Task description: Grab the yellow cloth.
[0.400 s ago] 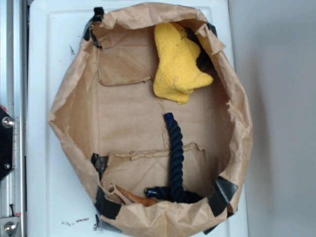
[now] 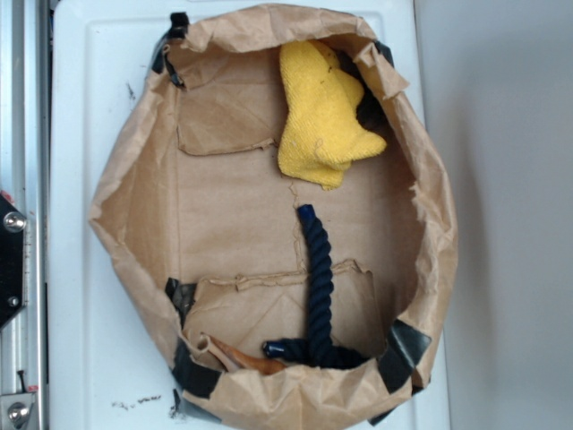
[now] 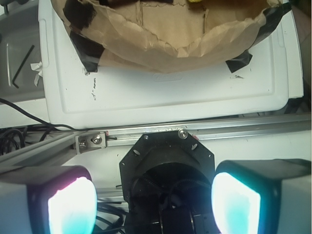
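The yellow cloth (image 2: 322, 115) lies crumpled at the back right of the brown paper-lined basket (image 2: 134, 206), leaning on its far wall. In the wrist view only a sliver of the yellow cloth (image 3: 197, 2) shows at the top edge. My gripper (image 3: 153, 204) does not appear in the exterior view. In the wrist view it hovers outside the basket, over the black robot base (image 3: 165, 165). It is open, its glowing pads (image 3: 73, 207) wide apart with nothing between them.
A dark navy twisted rope (image 2: 316, 278) runs from the basket's middle to its near wall. An orange-brown scrap (image 2: 242, 358) lies beside the rope's end. The basket sits on a white tray (image 2: 72, 269). An aluminium rail (image 3: 146, 134) and cables (image 3: 14, 139) lie beside the tray.
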{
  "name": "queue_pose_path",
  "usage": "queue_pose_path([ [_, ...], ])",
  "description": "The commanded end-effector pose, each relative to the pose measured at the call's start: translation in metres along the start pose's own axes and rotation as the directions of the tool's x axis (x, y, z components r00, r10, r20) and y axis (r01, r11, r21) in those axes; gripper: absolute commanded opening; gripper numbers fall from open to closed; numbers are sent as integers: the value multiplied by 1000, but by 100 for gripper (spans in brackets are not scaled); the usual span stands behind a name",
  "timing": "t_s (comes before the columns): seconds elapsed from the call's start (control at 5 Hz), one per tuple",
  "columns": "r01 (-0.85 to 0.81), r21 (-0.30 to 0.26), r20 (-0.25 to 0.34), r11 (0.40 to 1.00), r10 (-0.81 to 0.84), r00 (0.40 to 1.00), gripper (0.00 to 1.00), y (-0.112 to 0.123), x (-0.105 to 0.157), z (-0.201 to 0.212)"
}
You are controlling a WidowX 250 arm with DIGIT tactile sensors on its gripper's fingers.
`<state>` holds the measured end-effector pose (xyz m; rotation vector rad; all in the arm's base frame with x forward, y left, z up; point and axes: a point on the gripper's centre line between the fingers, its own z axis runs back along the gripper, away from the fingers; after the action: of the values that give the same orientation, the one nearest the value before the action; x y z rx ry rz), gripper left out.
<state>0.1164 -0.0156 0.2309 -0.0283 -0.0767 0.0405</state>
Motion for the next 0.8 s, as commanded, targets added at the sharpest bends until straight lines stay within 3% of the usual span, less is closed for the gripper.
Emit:
queue_pose_path([
  [0.0,-77,27,197,997,70,978,100,15,98,-11],
  [0.2,-286,18,340,958,263,903,100,38,122,-21],
  [0.4,-518,-75,332,852,511,793,100,67,143,-36],
  [0.6,-518,-75,332,852,511,793,100,67,143,-36],
])
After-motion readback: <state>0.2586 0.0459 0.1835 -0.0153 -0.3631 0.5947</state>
